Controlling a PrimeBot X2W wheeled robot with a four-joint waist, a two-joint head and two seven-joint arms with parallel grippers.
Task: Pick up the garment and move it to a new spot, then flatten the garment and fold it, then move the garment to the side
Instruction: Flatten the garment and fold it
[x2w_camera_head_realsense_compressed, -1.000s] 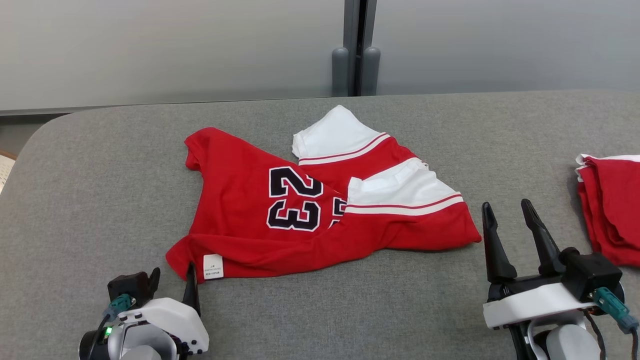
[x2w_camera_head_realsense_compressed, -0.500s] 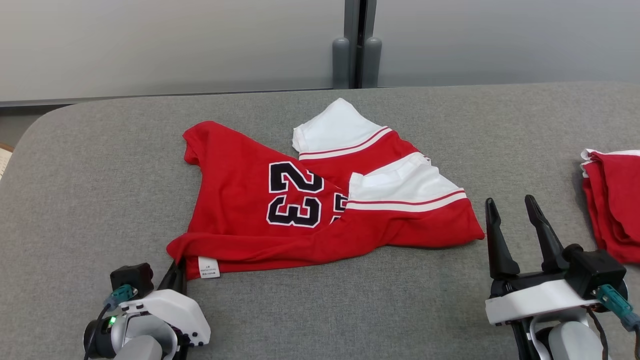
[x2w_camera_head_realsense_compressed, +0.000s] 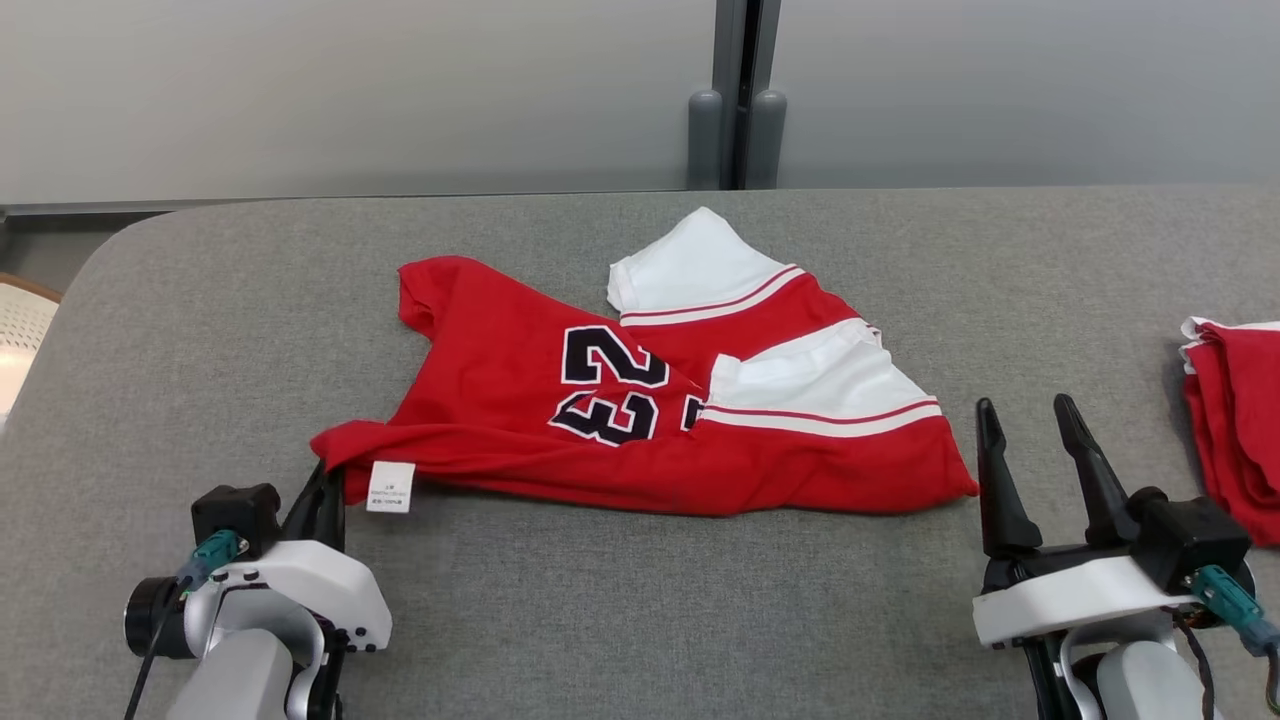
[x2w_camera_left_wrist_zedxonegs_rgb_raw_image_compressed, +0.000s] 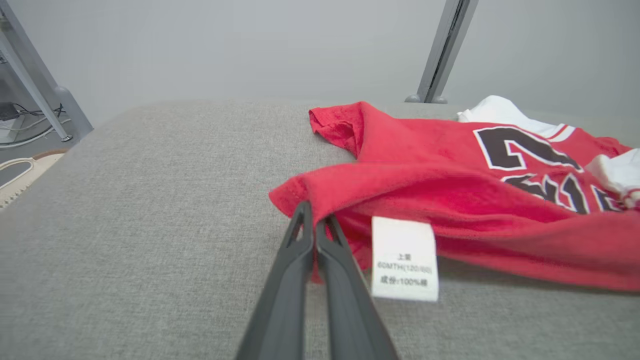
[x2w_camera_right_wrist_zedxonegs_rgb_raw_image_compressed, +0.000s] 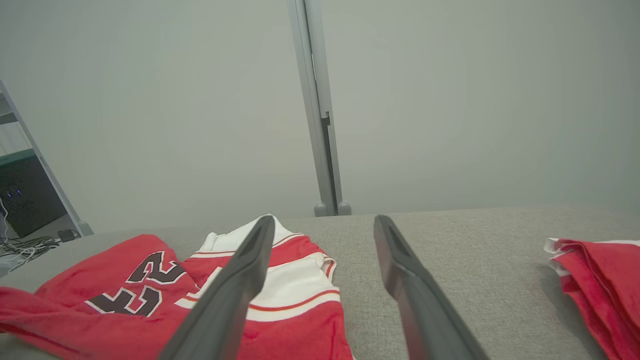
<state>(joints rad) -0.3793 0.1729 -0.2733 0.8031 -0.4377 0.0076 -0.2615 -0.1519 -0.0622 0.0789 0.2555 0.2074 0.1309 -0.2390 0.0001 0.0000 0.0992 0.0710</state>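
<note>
The garment (x2w_camera_head_realsense_compressed: 500, 340) is a red jersey with white sleeves and a black "23", lying crumpled on the middle of the grey table (x2w_camera_head_realsense_compressed: 200, 320). My left gripper (x2w_camera_head_realsense_compressed: 325, 478) is shut on its near-left corner, just left of the white care label (x2w_camera_head_realsense_compressed: 390, 487). In the left wrist view the fingers (x2w_camera_left_wrist_zedxonegs_rgb_raw_image_compressed: 300, 250) are pressed together with the red hem (x2w_camera_left_wrist_zedxonegs_rgb_raw_image_compressed: 300, 192) pinched at their tips, beside the label (x2w_camera_left_wrist_zedxonegs_rgb_raw_image_compressed: 404, 257). My right gripper (x2w_camera_head_realsense_compressed: 1030, 412) stands open and empty just off the garment's right corner. Its own view has the garment (x2w_camera_right_wrist_zedxonegs_rgb_raw_image_compressed: 75, 285) to the left of the spread gripper (x2w_camera_right_wrist_zedxonegs_rgb_raw_image_compressed: 325, 225).
A folded pile of red and white cloth (x2w_camera_head_realsense_compressed: 1240, 420) lies at the table's right edge, also in the right wrist view (x2w_camera_right_wrist_zedxonegs_rgb_raw_image_compressed: 600, 280). A grey wall with a vertical post (x2w_camera_head_realsense_compressed: 738, 130) stands behind the table. The table's rounded left corner (x2w_camera_head_realsense_compressed: 110, 250) is at the far side.
The left gripper went from open to shut on the garment's near-left corner and drew it up and left, bunching the front edge. The head camera shifted a little. The right gripper stayed open.
</note>
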